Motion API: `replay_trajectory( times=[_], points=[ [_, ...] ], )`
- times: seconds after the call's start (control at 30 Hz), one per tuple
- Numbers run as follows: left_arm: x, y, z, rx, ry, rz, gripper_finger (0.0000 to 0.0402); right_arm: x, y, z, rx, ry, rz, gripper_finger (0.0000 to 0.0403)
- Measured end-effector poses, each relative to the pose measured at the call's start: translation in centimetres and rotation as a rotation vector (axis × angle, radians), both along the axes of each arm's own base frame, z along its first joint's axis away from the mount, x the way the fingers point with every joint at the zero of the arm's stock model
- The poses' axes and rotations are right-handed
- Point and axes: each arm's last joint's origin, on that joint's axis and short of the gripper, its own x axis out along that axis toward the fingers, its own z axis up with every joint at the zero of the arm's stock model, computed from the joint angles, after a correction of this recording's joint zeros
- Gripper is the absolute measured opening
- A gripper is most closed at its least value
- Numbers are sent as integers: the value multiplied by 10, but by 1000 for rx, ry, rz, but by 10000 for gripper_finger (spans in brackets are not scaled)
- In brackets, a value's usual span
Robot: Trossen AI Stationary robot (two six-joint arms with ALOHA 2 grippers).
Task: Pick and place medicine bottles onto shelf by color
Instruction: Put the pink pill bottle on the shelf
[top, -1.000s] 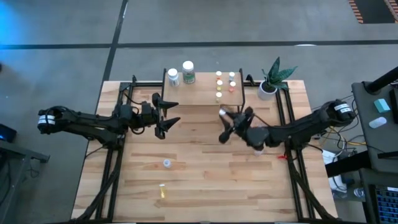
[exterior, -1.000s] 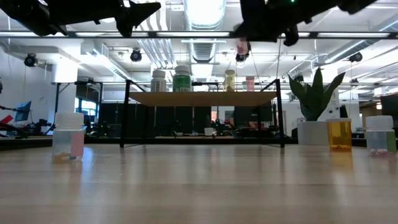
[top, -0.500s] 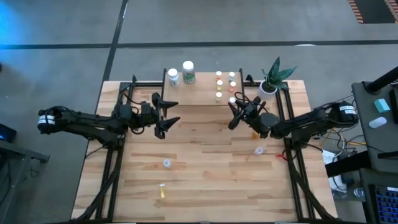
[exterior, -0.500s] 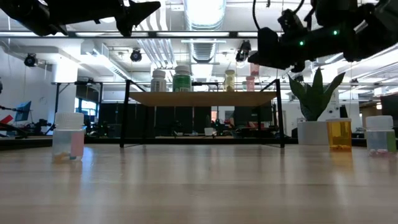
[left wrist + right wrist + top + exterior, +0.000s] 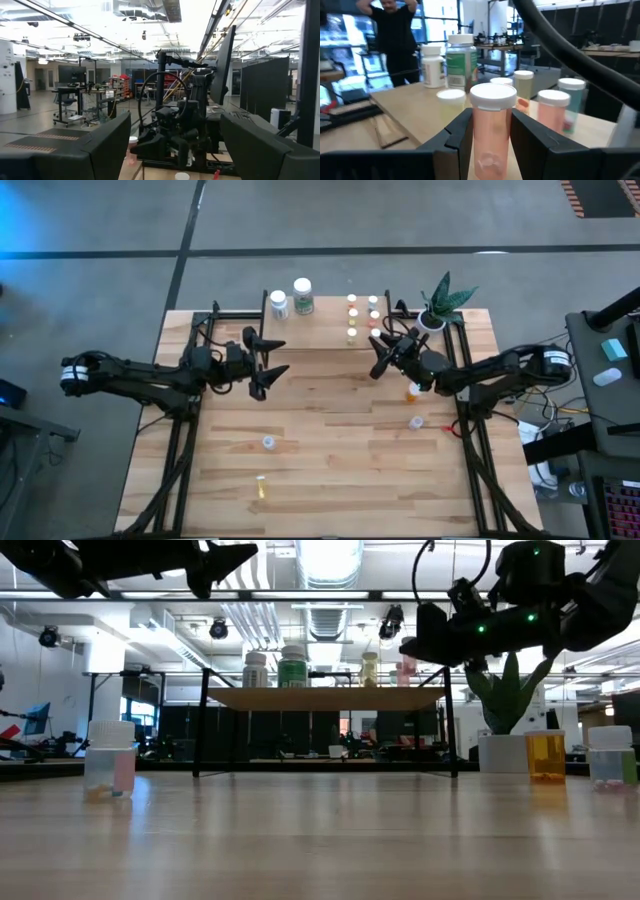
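The shelf (image 5: 320, 322) stands at the table's far edge, with two larger bottles, one white and one green, and several small white-capped ones (image 5: 361, 310) on top. My right gripper (image 5: 379, 352) is at the shelf's near right corner, shut on a pale pink medicine bottle (image 5: 491, 131) with a white cap. My left gripper (image 5: 280, 360) hangs open in the air near the shelf's left end, holding nothing. Other bottles stand on the table: a clear one (image 5: 268, 442), a yellow one (image 5: 261, 486), an orange one (image 5: 414, 390) and another clear one (image 5: 416, 422). My right gripper pinches the pink bottle's body just below the white cap (image 5: 492, 117), one finger (image 5: 457, 135) on each side. The fingers come about level, from the table's near right side. The bottle stands upright in the hold; its base is out of the frame.
A white plant pot (image 5: 430, 324) with a spiky green plant stands just right of the shelf, close to my right arm. Black frame rails run along the table's left and right sides. A person (image 5: 395, 35) stands in the room beyond the shelf.
My right gripper has carried the pink bottle from above the table's middle toward the far edge and a little to the right, up to the shelf's near right corner. It has stayed shut on the bottle.
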Motion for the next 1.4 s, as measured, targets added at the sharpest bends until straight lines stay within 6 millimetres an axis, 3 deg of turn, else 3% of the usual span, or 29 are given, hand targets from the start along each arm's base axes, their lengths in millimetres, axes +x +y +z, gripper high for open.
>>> replay_trajectory(
  times=[0.4,1.4],
  points=[
    [0,1,0,1,0,6,288,3,-9,-9,13,-6,-3,111],
    [0,1,0,1,1,6,288,4,-3,7,-25,-43,25,112]
  ],
)
